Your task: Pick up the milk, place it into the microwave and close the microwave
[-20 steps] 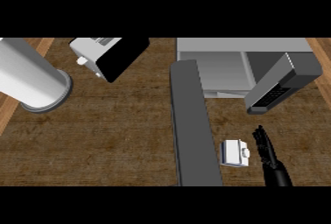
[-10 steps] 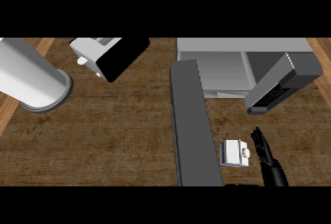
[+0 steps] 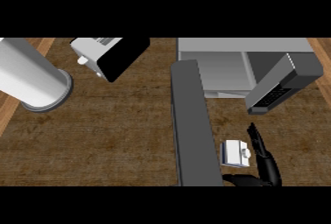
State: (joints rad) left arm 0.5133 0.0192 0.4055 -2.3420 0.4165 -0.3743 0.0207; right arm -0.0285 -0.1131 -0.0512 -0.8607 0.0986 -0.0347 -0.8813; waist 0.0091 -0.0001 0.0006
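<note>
We see the milk carton (image 3: 235, 152) standing on the bench (image 3: 116, 131) in front of the open microwave (image 3: 226, 70), just left of our right hand (image 3: 264, 155), whose straight, open fingers (image 3: 256, 135) point toward the microwave.

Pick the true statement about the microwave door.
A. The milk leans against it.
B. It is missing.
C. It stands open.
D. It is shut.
C: the microwave shows its bare cavity, its door swung out toward the view's lower edge, apart from the milk.
</note>
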